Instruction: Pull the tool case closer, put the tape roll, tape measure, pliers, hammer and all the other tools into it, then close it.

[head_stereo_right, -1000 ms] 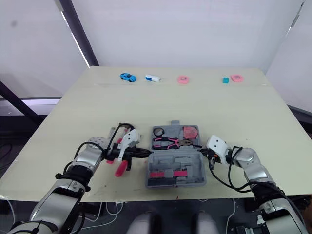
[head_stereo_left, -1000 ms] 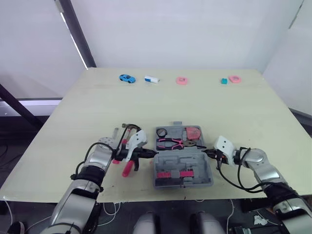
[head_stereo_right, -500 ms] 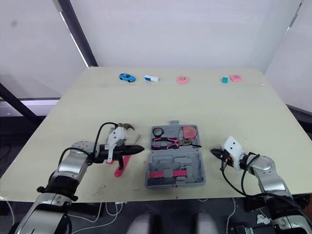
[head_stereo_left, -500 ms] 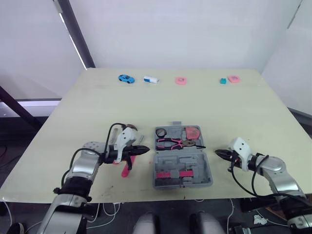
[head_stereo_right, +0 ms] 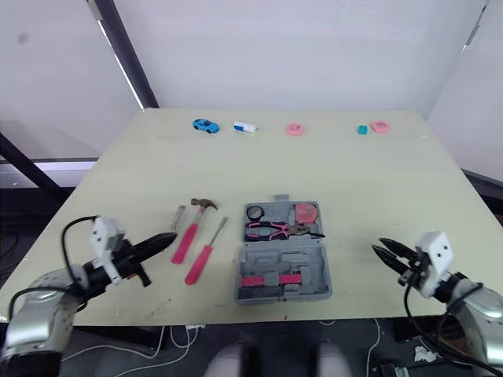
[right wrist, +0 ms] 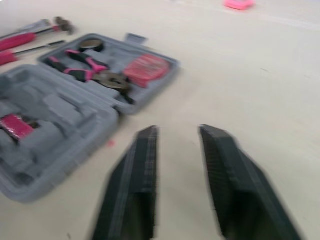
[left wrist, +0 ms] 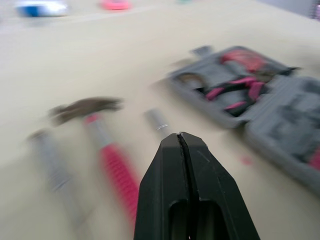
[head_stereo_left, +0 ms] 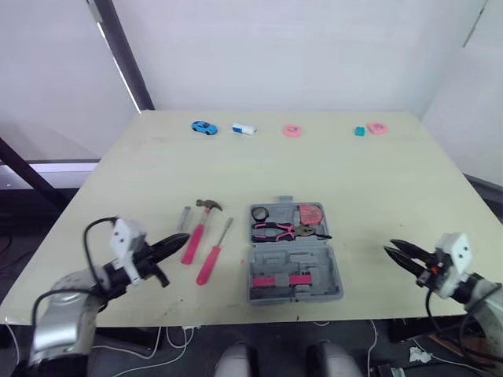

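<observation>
1. The tool case [head_stereo_left: 295, 271] lies open on the bench [head_stereo_left: 377, 181], near the front edge. It is at the same place as one second ago.
2. In its far half I see the tape roll [head_stereo_left: 261, 213], the pliers [head_stereo_left: 275, 229] and the red tape measure [head_stereo_left: 312, 214].
3. The hammer [head_stereo_left: 200, 225] and a pink-handled screwdriver [head_stereo_left: 212, 255] lie on the bench just left of the case, outside it. A small grey tool [head_stereo_left: 184, 217] lies beside the hammer.
4. My left pincer [head_stereo_left: 185, 236] is clenched on nothing; in the wrist view its fingers meet. One second ago it was at the left wall of the case, over the screwdriver. Now it has drawn back to the left, with its tips close to the hammer handle.
5. My right pincer [head_stereo_left: 391, 246] is released and empty, the fingers apart. Before, it was at the right wall of the case; now it is well apart from it, further right.
</observation>
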